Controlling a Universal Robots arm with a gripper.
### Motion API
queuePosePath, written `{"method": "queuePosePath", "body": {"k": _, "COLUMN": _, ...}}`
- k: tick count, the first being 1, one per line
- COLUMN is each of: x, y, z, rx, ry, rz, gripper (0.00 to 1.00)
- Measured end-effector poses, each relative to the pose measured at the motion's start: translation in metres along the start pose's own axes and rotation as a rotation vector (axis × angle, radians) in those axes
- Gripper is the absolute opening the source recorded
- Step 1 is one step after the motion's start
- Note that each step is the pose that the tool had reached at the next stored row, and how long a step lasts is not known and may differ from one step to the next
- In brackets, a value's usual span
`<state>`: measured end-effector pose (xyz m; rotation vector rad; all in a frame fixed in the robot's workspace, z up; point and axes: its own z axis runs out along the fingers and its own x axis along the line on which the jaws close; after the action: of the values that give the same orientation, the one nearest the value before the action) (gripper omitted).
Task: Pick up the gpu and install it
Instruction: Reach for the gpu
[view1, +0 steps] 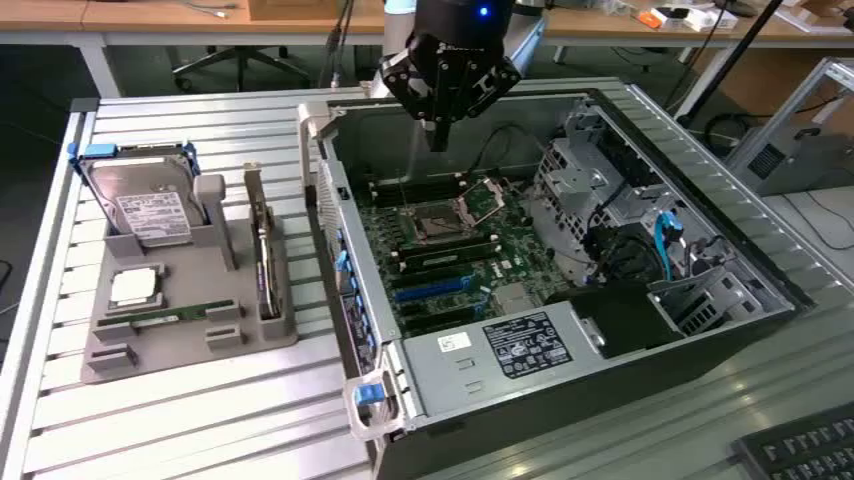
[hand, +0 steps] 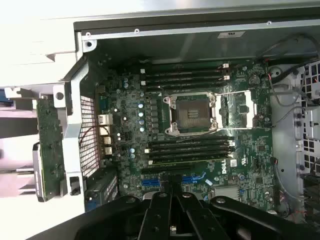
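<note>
— Where is the gpu (view1: 262, 250) sitting?
— It is standing on edge in the grey holder (view1: 200, 265), on the exterior view's left, beside the open computer case (view1: 627, 390).
— And the gripper (view1: 438, 135)?
— It is hovering over the motherboard (view1: 441, 250), upper middle of the frame, fingers clenched together, grasping nothing.

The black, angular, hard-shelled gripper (view1: 438, 140) carries a small glowing blue light (view1: 483, 12) near its top and a faint line of pale lettering, too small to read. In the wrist view its black metal linkage fingers (hand: 159, 215) show round pivot screws and narrow toward their tips.
</note>
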<state>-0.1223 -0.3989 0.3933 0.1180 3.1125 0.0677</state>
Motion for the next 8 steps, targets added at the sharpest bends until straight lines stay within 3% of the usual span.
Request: {"method": "queuePosePath", "body": {"k": 8, "x": 0.0057, "y": -0.0005, "z": -0.0002, "rx": 0.0000, "ry": 0.0000, "rz": 0.000, "gripper": 0.10}}
